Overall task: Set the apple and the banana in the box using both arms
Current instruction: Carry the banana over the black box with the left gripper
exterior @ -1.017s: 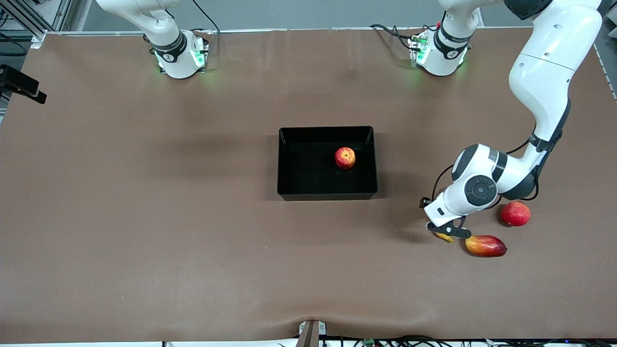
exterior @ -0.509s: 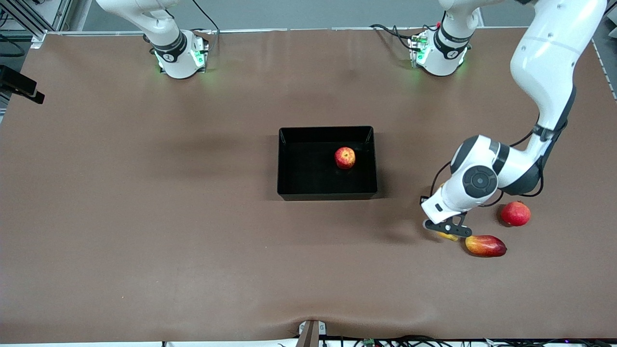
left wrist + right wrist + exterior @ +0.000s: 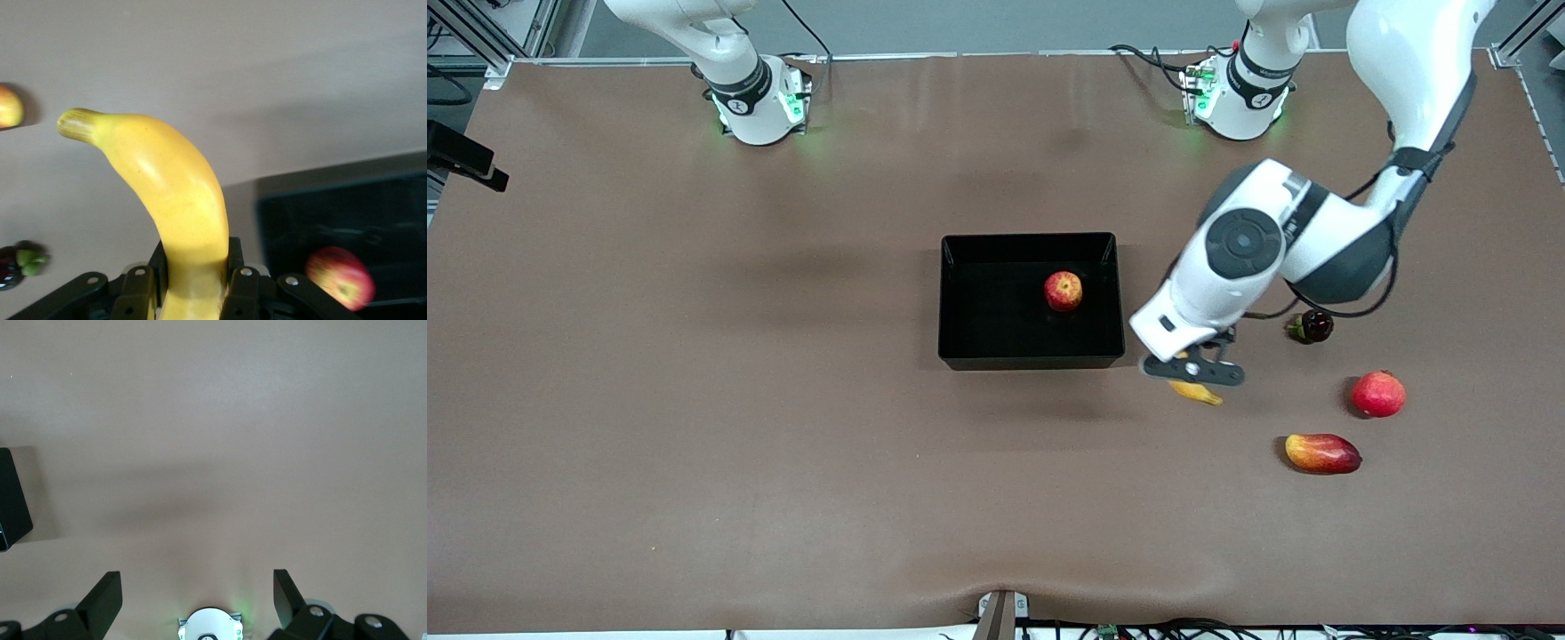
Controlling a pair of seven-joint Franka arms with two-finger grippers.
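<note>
Worktop (image 3: pixel 694 400) lies bare around the box (image 3: pixel 951 302), apple (image 3: pixel 1064 291) inside. Left gripper (image 3: pixel 1193 371), clamped on the banana (image 3: pixel 1197 392), hangs just beside the box's rim; right gripper (image 3: pixel 197 597) spread wide, waiting.

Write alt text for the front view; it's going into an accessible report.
The left gripper, shut on the banana, hangs over the brown table beside the black box, which holds the apple. A mango, a red fruit and a dark fruit lie toward the left arm's end.
</note>
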